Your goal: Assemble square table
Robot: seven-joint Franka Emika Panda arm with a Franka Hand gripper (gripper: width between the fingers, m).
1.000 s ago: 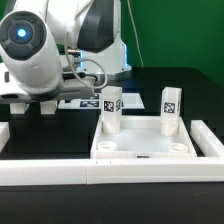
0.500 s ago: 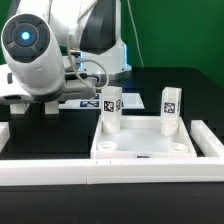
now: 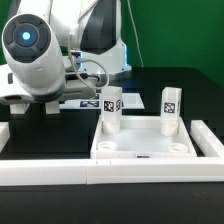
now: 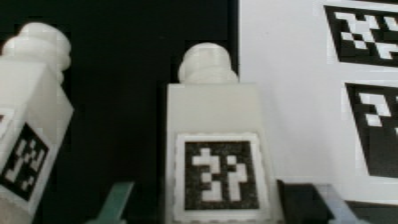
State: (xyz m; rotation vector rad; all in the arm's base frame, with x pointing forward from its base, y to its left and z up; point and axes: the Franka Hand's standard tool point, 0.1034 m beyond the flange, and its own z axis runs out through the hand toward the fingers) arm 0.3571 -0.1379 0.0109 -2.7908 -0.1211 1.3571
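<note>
The white square table top (image 3: 150, 150) lies with its rim up at the front, with two tagged legs (image 3: 111, 110) (image 3: 170, 109) standing upright in its far corners. In the wrist view two more white leg blocks lie on the black table. One leg (image 4: 217, 130) sits between my fingers and the other leg (image 4: 32, 90) lies beside it. My gripper (image 4: 215, 200) is closed on the middle leg. In the exterior view my gripper (image 3: 33, 108) is low over the table at the left and partly hides those legs.
The marker board (image 3: 80, 102) lies behind the table top, and it also shows in the wrist view (image 4: 329, 90) beside the gripped leg. Long white border rails run along the front (image 3: 50, 172), the exterior view's right (image 3: 210, 140) and left (image 3: 4, 135).
The arm has sunk a little and shifted slightly toward the exterior view's right. It has held still over the last half second. The table top and upright legs have not moved.
</note>
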